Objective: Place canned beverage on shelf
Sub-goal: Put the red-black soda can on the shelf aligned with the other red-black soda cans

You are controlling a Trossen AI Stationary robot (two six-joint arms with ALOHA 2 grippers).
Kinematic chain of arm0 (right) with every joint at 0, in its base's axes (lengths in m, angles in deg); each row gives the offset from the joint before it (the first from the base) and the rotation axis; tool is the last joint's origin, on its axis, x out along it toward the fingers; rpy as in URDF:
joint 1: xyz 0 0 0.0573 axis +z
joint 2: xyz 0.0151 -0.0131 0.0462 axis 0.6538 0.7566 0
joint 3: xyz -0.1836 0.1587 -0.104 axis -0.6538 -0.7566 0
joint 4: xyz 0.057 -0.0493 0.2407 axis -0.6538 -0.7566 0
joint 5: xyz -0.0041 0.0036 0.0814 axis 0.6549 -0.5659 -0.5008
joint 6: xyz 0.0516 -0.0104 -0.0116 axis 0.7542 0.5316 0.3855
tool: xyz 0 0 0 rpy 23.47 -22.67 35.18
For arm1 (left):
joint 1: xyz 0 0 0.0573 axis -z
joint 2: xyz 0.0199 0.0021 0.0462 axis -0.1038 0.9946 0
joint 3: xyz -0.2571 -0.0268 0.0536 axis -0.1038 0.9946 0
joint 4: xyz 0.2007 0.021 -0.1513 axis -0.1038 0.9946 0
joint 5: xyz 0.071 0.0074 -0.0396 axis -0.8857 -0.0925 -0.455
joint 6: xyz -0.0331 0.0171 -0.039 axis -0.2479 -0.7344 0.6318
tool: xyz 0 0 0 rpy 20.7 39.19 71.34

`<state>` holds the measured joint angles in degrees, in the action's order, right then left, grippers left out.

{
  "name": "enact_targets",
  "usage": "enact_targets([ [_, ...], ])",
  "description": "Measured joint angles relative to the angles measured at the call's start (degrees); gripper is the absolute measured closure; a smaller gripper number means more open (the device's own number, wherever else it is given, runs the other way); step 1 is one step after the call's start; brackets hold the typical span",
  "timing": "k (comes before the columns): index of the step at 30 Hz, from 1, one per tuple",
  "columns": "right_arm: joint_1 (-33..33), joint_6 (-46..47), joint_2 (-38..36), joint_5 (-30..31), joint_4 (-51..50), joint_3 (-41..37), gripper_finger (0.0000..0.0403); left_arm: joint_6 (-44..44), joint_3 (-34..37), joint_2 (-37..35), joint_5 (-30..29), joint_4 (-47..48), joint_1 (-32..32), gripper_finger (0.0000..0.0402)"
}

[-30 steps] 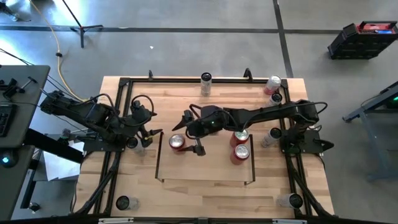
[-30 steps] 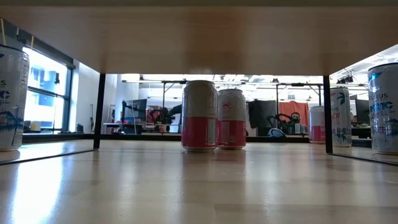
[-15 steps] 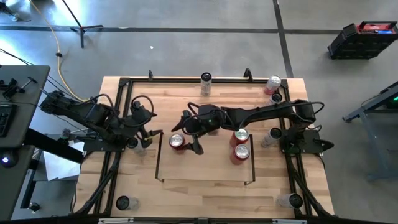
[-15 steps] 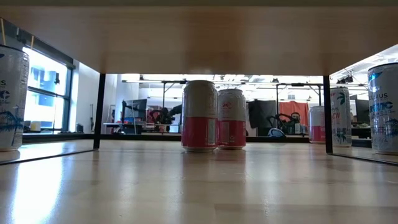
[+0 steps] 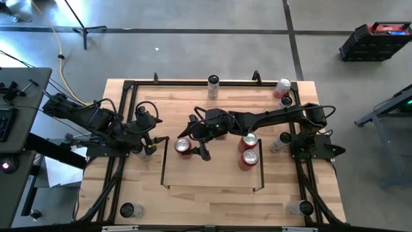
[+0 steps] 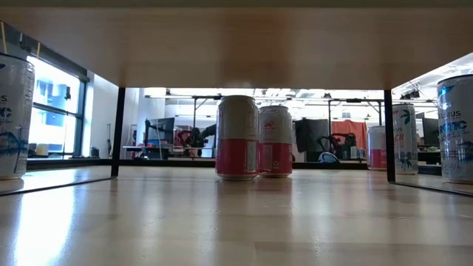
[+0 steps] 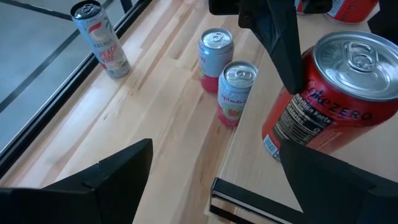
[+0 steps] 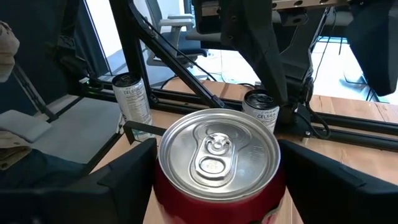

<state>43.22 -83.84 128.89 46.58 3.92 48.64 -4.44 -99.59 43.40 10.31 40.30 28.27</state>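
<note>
While low view hides arms, right tool closed on red can; left tool open.

Big red can dead center, silver lid with the pull tab facing up, sitting right between the right gripper's two dark fingers, one on each side pressed against the can. Past it on the wood there's a slim white-and-dark can beside a black rail, and another dark-topped can tucked up against the other arm. Office chair and bright windows further back.
</note>
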Motion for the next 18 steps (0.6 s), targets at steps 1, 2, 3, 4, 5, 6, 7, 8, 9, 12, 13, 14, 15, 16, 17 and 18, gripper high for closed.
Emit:
enact_targets([
  [1, 0.0, 0.0, 0.0, 0.0, 0.0, 0.0, 0.0106, 0.0, 0.0, 0.0, 0.1, 0.0, 0.0, 0.006],
  [2, 0.2, 0.0, 0.0, 0.0, 0.0, 0.0, 0.0107, 0.0, 0.0, 0.0, 0.3, 0.0, 0.0, 0.006],
  [3, 0.3, 0.2, 0.0, 0.1, 0.1, 0.0, 0.0107, 0.0, 0.0, 0.0, 0.4, 0.0, 0.0, 0.006],
  [4, 0.3, 0.3, 0.0, 0.2, 0.1, 0.0, 0.0108, 0.2, 0.0, 0.0, 0.4, 0.0, 0.0, 0.006],
  [5, 0.5, 0.3, -0.1, 0.3, 0.2, 0.0, 0.0108, 0.5, 0.0, 0.0, 0.4, 0.0, 0.0, 0.006],
  [6, 0.7, 0.2, -0.1, 0.5, 0.1, 0.0, 0.0108, 0.5, 0.0, 0.0, 0.4, 0.0, 0.0, 0.006],
  [7, 0.8, 0.2, -0.2, 0.7, 0.1, 0.0, 0.0109, 0.5, 0.0, 0.0, 0.6, 0.0, 0.0, 0.006],
  [8, 1.0, 0.2, -0.4, 0.9, 0.0, 0.0, 0.0109, 0.5, 0.0, 0.0, 0.8, 0.0, 0.0, 0.006],
  [9, 1.2, 0.2, -0.6, 1.4, -0.4, 0.0, 0.0109, 0.5, 0.0, 0.0, 1.0, 0.0, 0.0, 0.006],
  [12, 1.8, 0.2, -1.2, 3.7, -0.4, -0.1, 0.011, 0.5, 0.0, 0.0, 1.0, 0.0, 0.0, 0.006],
  [13, 2.0, 0.2, -1.5, 4.0, -0.4, -0.1, 0.011, 0.5, 0.0, 0.0, 1.0, 0.1, 0.0, 0.006],
  [14, 2.1, 0.3, -1.8, 4.0, -0.3, -0.1, 0.011, 0.5, 0.0, 0.0, 1.0, 0.0, 0.0, 0.006],
  [15, 2.3, 0.4, -2.1, 4.1, 0.0, -0.1, 0.011, 0.5, 0.0, 0.0, 1.0, 0.1, 0.0, 0.006],
  [16, 2.5, 0.9, -2.4, 4.4, 0.0, -0.1, 0.0111, 0.5, 0.0, 0.0, 1.0, 0.1, 0.0, 0.006],
  [17, 2.7, 1.4, -2.6, 4.9, 0.0, -0.1, 0.0111, 0.5, 0.0, 0.0, 1.0, 0.1, 0.0, 0.006],
  [18, 2.9, 1.8, -2.9, 5.2, -0.1, -0.1, 0.0111, 0.5, 0.0, 0.0, 1.0, 0.1, 0.0, 0.006],
])
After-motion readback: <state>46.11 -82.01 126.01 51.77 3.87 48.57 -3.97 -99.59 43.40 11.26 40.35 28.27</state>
